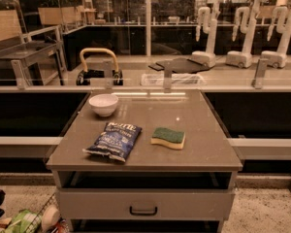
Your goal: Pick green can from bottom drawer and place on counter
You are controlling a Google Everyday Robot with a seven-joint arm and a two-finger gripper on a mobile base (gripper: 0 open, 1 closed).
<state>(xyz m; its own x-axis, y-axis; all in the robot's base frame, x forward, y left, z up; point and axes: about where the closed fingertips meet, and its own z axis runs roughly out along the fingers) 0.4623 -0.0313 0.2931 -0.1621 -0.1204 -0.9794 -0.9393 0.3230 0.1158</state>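
Observation:
The counter (199, 144) is a square grey-brown top on a light grey cabinet in the middle of the camera view. Below it a drawer front (144, 204) with a dark handle is closed; the lowest part of the cabinet is cut off by the frame's bottom edge. The green can is out of view. My gripper is not in view.
On the counter lie a white bowl (103, 104), a blue chip bag (113, 141) and a green-and-yellow sponge (168, 138). A pale ledge with metal posts (262, 84) runs behind. A basket of items (24, 221) sits on the floor at lower left. Other robots (242, 33) stand beyond the glass.

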